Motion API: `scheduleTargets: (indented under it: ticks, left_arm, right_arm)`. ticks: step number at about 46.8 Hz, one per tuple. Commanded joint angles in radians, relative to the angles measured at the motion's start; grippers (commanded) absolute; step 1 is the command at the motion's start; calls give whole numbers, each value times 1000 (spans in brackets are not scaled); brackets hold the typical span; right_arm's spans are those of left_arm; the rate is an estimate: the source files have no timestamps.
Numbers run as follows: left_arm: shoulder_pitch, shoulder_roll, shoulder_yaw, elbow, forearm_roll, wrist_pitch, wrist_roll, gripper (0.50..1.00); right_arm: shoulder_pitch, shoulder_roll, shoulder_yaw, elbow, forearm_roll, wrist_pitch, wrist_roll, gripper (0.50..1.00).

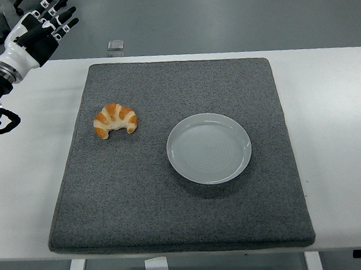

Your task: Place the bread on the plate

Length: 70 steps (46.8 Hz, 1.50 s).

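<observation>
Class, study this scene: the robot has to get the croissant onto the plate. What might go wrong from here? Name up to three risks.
1. The left hand hangs open, far up and left of the croissant, so a long reach could land off target.
2. The croissant is curved and probably soft, so the fingers might crush it or let it slip.
3. The plate lies loose on the grey mat; a low carry could knock its rim and shift it.

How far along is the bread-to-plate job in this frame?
Nothing looks done yet: the croissant lies on the grey mat, left of the white plate and apart from it, and the plate holds nothing. Nothing is in hand: the left hand is raised at the table's far left corner, fingers spread, holding nothing. Left: reach, grasp, carry and set the croissant on the plate.
</observation>
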Motion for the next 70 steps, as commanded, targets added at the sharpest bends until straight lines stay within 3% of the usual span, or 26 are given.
scheduleTargets:
  ticks: [1, 13, 22, 44, 70]
  left_arm:
    - [0, -1, 0, -1, 0, 0, 0, 1000]
    - [0, 2, -1, -1, -2, -6, 0, 1000]
    - [-4, 6, -3, 2, -9, -89, 0, 1000]
    - [-9, -9, -9, 102, -32, -95, 0, 1000]
    - [-12, -10, -10, 106, -32, -89, 0, 1000]
  right_arm:
    - [0, 0, 0, 0, 0, 0, 0, 938]
    - [0, 0, 0, 0, 0, 0, 0, 938]
    - [0, 0, 0, 0, 0, 0, 0, 938]
    - [0, 0, 0, 0, 0, 0, 0, 938]
    - [0, 0, 0, 0, 0, 1, 0, 938]
